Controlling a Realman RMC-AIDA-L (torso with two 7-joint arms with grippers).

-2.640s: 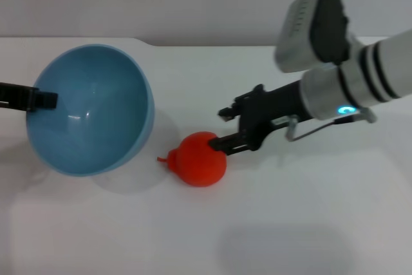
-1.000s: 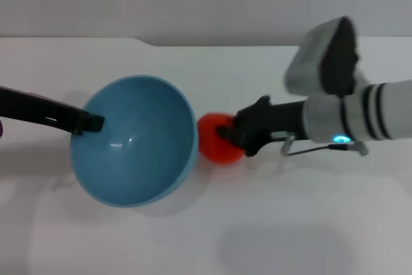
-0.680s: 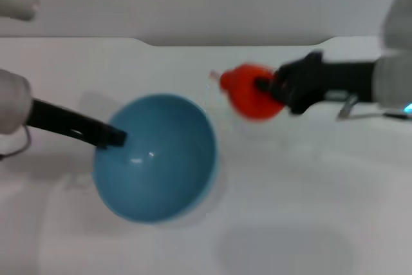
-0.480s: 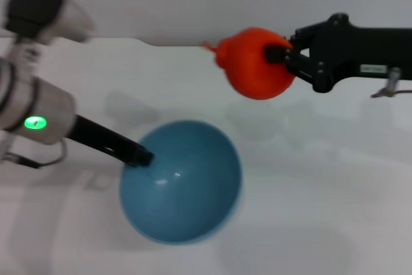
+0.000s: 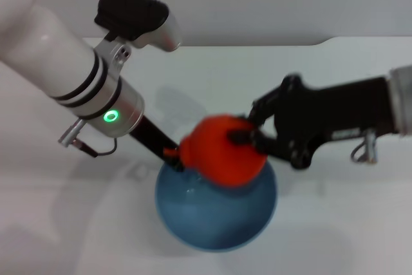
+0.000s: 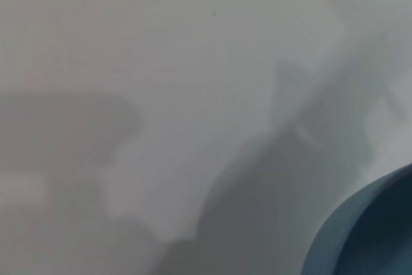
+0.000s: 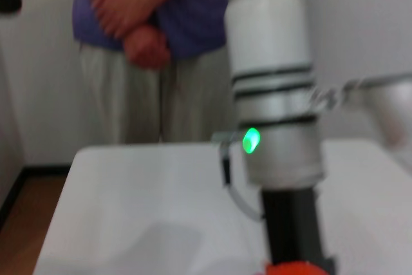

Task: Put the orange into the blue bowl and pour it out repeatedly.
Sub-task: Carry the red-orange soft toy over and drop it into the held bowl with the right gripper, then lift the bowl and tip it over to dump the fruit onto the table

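The blue bowl sits near the table's front middle, and my left gripper is shut on its left rim. My right gripper comes in from the right and is shut on the orange. It holds the orange right over the bowl's mouth, covering only the back part of the inside. I cannot tell whether the orange touches the bowl. The left wrist view shows only a piece of the bowl's rim. The right wrist view shows a sliver of the orange below my left arm.
The white table has bare surface around the bowl. My left forearm slants in from the upper left. A person stands beyond the table's far edge in the right wrist view.
My left gripper has carried the bowl rightward and toward the front. My right gripper lifted the orange off the table, then brought it down and left over the bowl's mouth.
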